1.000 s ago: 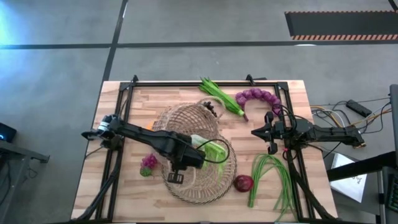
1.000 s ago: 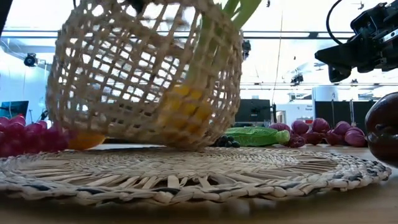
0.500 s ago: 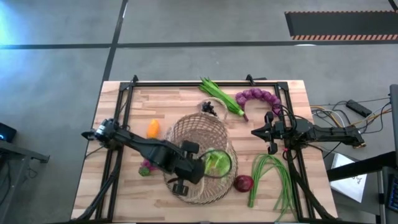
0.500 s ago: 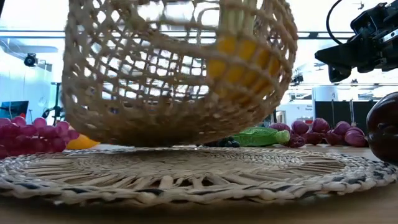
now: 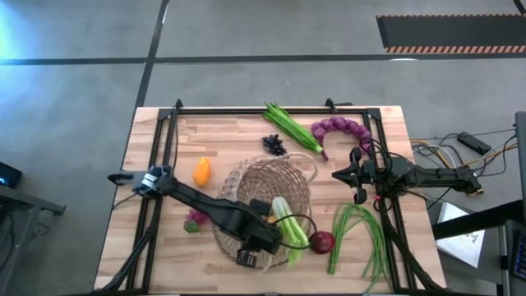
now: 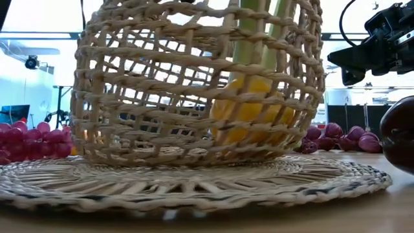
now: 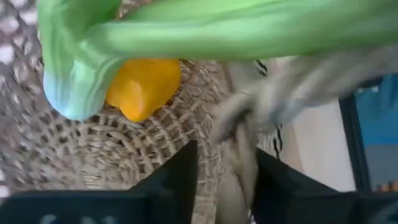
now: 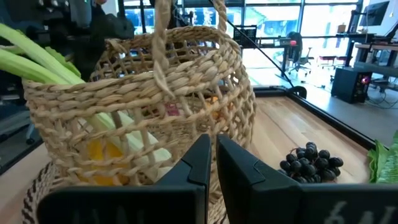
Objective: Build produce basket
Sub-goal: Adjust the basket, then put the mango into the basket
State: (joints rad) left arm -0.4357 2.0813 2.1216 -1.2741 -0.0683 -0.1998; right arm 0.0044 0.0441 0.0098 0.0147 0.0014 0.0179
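The tan wicker basket (image 5: 256, 182) stands upright on a round woven mat (image 6: 194, 188) toward the table's near edge. A leek (image 5: 288, 220) and a yellow-orange pepper (image 6: 252, 116) sit inside it, and the leek's green top sticks out over the rim. My left gripper (image 5: 256, 247) is at the basket's near rim, opening around it. My right gripper (image 5: 341, 176) hangs shut to the right of the basket, touching nothing. On the table lie a red onion (image 5: 322, 241), green beans (image 5: 357, 234), purple grapes (image 5: 196, 219), an orange pepper (image 5: 201, 170), dark grapes (image 5: 274, 144), green pods (image 5: 292, 127) and a purple onion string (image 5: 341, 127). My left gripper has a tan woven band at the basket's near rim (image 7: 236, 155) loosely between its two parted fingers (image 7: 180, 177); whether that band is the rim or a loop handle, I cannot tell. The fingers come from above, on the near side. The basket sits upright with its bottom on the mat.
The black frame rails (image 5: 164, 148) run along the table's left, far and right sides. The red onion and green beans lie close to the mat's right edge, and the purple grapes lie at its left. Bare wood shows at the far left (image 5: 222, 136).
My left gripper has moved toward the table's near right, carrying the basket. The basket was lifted and tilted a little. It has swung upright and come down onto the mat, with the leek and pepper settling inside. The right arm has kept still.
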